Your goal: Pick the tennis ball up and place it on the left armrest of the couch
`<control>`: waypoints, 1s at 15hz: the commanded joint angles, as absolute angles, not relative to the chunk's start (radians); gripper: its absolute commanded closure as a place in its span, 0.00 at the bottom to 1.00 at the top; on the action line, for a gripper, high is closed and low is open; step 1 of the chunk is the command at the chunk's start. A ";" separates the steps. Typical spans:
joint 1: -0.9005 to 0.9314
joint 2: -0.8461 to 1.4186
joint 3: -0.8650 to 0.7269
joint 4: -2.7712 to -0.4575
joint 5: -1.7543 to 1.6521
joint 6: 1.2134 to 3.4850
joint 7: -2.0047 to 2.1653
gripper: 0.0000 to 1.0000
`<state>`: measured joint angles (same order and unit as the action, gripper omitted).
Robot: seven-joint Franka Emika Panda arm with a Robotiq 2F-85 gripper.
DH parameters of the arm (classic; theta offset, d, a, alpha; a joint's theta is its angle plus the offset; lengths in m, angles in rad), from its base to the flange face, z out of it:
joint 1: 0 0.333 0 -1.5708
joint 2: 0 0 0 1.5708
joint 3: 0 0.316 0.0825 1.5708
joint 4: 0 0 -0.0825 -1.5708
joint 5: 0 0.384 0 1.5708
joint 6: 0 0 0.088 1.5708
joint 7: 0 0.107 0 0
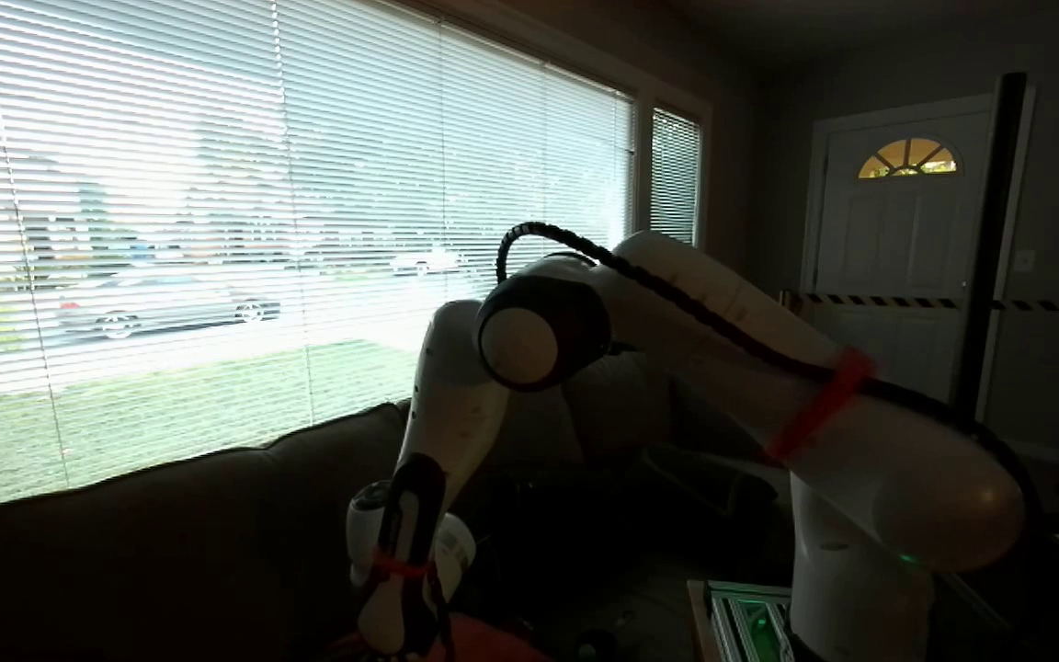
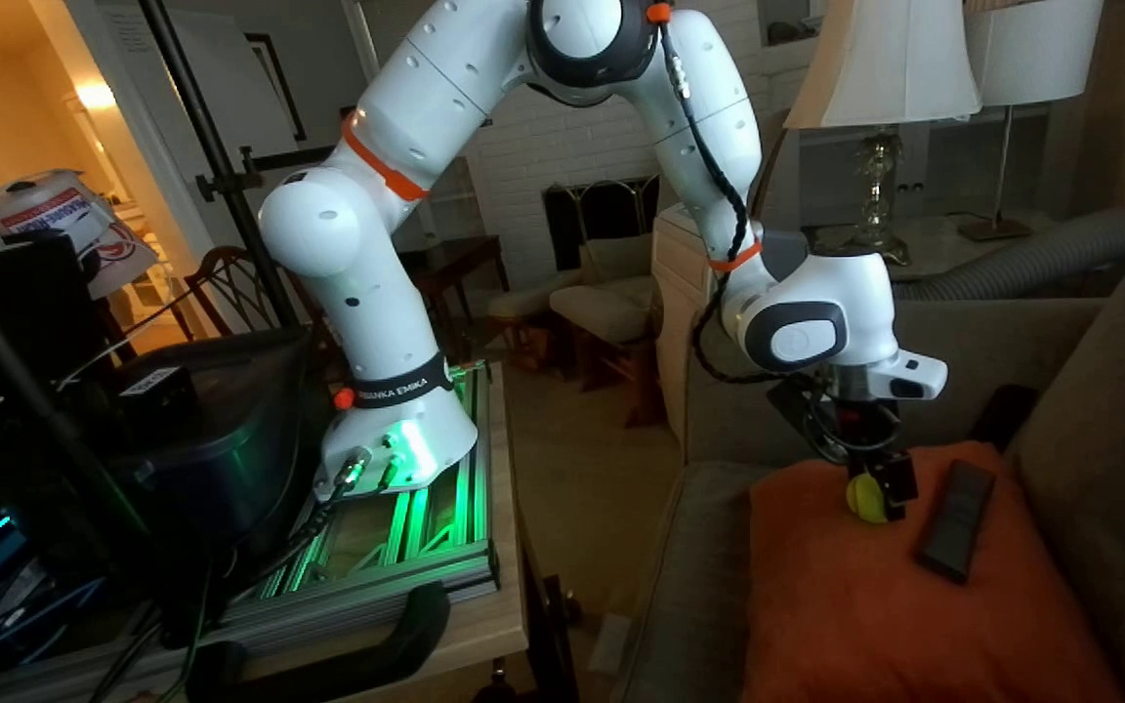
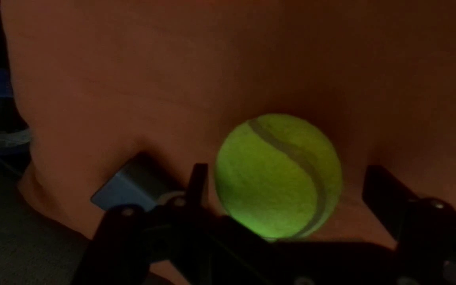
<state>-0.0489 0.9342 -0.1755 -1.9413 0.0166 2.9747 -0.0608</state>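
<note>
In both exterior views one arm [image 2: 582, 39] is standing arched, elbow high, forearm hanging down over the couch [image 2: 1100, 420]; its gripper [image 3: 285, 184] is pointing downward, the jaws standing wide apart. One tennis ball [image 3: 278, 176] is lying between them on one orange pillow [image 2: 875, 586], a wider gap showing on one side of it. Also counting: one dark remote [image 2: 956, 522] is lying on that pillow, and two lamps [image 2: 880, 73] are standing beyond the couch's far end.

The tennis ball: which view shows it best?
The wrist view: the ball appears large, nearly whole, seam visible. In an exterior view it is small, partly hidden by the end effector. In an exterior view facing the blinds, I cannot find the ball.
</note>
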 commanded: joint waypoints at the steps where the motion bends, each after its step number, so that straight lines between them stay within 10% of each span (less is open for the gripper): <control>1: -0.052 0.954 -0.176 -1.921 0.000 2.986 -0.028 0.00; 11: -0.045 0.927 -0.197 -1.960 -0.002 2.978 -0.015 0.00; 15: -0.041 0.926 -0.199 -1.961 -0.003 2.975 -0.014 0.42</control>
